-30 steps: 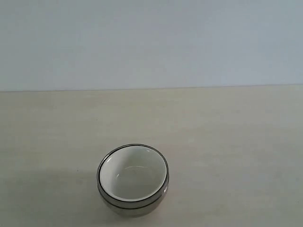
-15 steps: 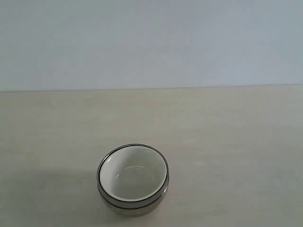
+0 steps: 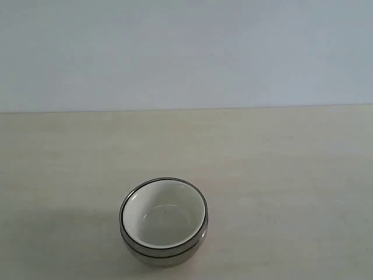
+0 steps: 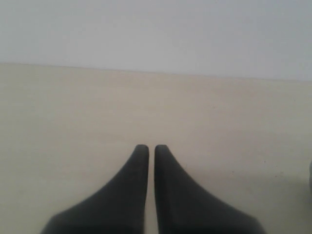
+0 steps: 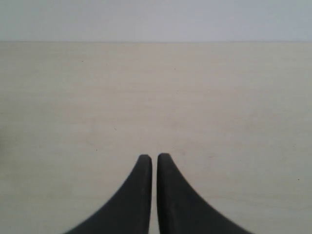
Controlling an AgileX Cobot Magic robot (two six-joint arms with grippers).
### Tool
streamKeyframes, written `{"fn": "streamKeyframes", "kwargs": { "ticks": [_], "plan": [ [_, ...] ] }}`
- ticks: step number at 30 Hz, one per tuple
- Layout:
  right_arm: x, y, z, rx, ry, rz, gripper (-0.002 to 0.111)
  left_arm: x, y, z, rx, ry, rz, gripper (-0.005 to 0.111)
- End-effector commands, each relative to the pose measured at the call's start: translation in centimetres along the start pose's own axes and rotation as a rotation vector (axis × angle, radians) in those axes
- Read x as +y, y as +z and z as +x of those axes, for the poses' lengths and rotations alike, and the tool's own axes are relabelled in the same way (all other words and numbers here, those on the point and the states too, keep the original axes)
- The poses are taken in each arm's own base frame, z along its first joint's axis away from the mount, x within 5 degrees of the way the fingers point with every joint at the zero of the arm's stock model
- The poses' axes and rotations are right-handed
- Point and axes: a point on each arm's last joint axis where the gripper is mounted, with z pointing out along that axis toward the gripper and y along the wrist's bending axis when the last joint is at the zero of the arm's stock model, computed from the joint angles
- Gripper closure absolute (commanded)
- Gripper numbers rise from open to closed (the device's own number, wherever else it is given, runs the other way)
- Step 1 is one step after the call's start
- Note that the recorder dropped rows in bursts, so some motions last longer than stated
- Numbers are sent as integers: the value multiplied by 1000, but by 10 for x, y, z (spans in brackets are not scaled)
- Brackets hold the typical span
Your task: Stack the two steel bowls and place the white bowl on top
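Note:
The white bowl [image 3: 164,214] sits nested on top of the two steel bowls [image 3: 175,254], whose shiny rims and sides show around and below it, near the front of the table in the exterior view. Neither arm appears in that view. In the left wrist view my left gripper [image 4: 147,147] is shut over bare tabletop with nothing between its fingers; a dark sliver at that frame's edge [image 4: 310,176] is the edge of the bowl stack. My right gripper [image 5: 154,157] is likewise shut and empty over bare table in the right wrist view. The bowls do not show in the right wrist view.
The light wooden table [image 3: 280,169] runs back to a pale grey wall [image 3: 186,52]. Nothing else stands on it in any view.

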Motion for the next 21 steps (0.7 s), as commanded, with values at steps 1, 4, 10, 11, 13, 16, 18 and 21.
{"fn": "streamKeyframes", "kwargs": {
  "ticks": [1,4,10,11,13,16,18,21],
  "plan": [
    [0,0,-1,-9,-4,6,108,0,0,1,1,-19,-1,103],
    [0,0,-1,-9,-4,6,108,0,0,1,1,-19,-1,103],
    [0,0,-1,-9,-4,6,108,-2,0,1,3,-12,34,103],
    [0,0,-1,-9,-4,6,108,-2,0,1,3,-12,36,103],
    [0,0,-1,-9,-4,6,108,-2,0,1,3,-12,36,103],
    [0,0,-1,-9,-4,6,108,-2,0,1,3,-12,34,103],
    [0,0,-1,-9,-4,6,108,-2,0,1,3,-12,34,103],
    [0,0,-1,-9,-4,6,108,-2,0,1,3,-12,34,103]
  ]
}}
